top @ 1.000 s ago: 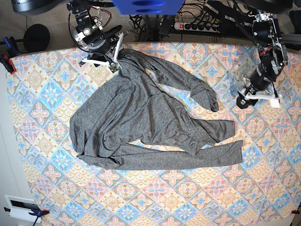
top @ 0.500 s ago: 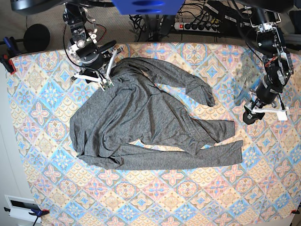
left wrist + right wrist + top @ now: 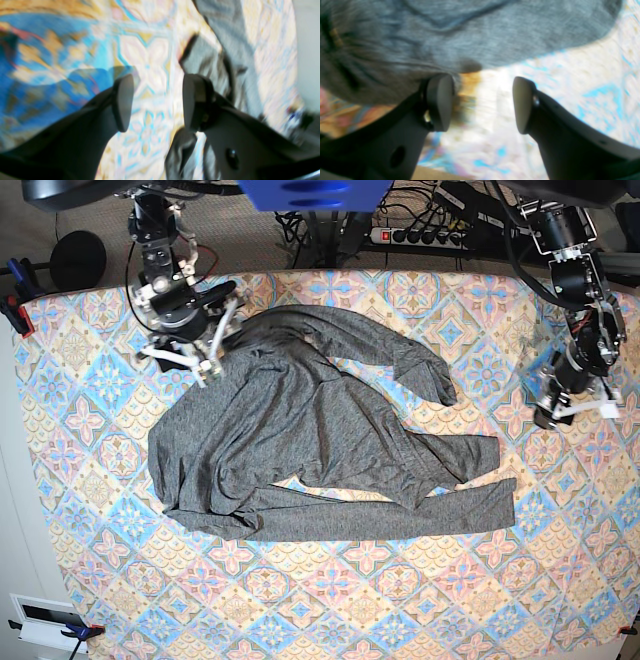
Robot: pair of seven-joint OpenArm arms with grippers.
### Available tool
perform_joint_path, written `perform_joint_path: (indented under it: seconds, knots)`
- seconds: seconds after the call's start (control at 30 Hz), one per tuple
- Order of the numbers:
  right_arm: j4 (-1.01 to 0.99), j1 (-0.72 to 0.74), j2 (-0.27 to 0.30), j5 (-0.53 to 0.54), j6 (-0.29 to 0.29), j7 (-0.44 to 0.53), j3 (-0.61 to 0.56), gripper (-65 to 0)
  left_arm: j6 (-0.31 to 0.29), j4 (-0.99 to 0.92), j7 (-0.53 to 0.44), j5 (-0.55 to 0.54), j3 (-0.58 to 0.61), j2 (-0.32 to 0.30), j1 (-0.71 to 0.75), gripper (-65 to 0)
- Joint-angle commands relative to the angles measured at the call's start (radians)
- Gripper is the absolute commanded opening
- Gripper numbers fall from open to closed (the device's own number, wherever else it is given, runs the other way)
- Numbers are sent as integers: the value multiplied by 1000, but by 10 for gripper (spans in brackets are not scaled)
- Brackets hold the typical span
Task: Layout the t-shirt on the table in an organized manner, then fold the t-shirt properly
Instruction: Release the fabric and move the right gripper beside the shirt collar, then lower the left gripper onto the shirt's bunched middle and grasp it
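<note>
The dark heather-grey t-shirt (image 3: 300, 430) lies crumpled on the tile-patterned table (image 3: 400, 600), with sleeves trailing to the right. My right gripper (image 3: 190, 360) is at the shirt's far-left corner. In the right wrist view it (image 3: 480, 105) is open, with bare tablecloth between the jaws and one finger (image 3: 440, 102) against the shirt's edge (image 3: 445, 37). My left gripper (image 3: 562, 415) hovers over the table's right side, apart from the shirt. In the left wrist view it (image 3: 156, 102) is open and empty, with the shirt's grey fabric (image 3: 225, 32) beyond it.
A power strip (image 3: 420, 235) and cables lie behind the table's far edge. A clamp (image 3: 15, 310) grips the table's left corner. A white box (image 3: 45, 620) sits off the front-left corner.
My right gripper has moved left and toward the front along the shirt's far-left corner, and that corner shifted with it. My left gripper has moved right, away from the shirt.
</note>
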Motion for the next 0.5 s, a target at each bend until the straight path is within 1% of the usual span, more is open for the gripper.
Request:
perform_joint_path:
  seconds: [0.0,0.07,0.2,0.3,0.4,0.47]
  knots:
    - [17,16,9,-6,-7,16,35,-282,-8,17,-7,-14,-44,5,-11,-339]
    - [17,44,7,-6,-7,16,90,-282,-8,15,-3,-28,-96,37,-37,-339]
    - [17,81,6,-8,-7,16,193,-282,-8,12,-3,-140,-164,91,-58,-339]
    - [17,104,6,-8,-12,16,219,-282,-8,11,-6,-203,-153,101,-88,-339]
    - [17,116,6,-8,-12,16,218,-282,-6,-3,-7,-207,-115,101,-134,-339]
    - [17,115,4,-8,-12,17,195,-282,-3,-12,-9,-193,-84,98,-180,-339]
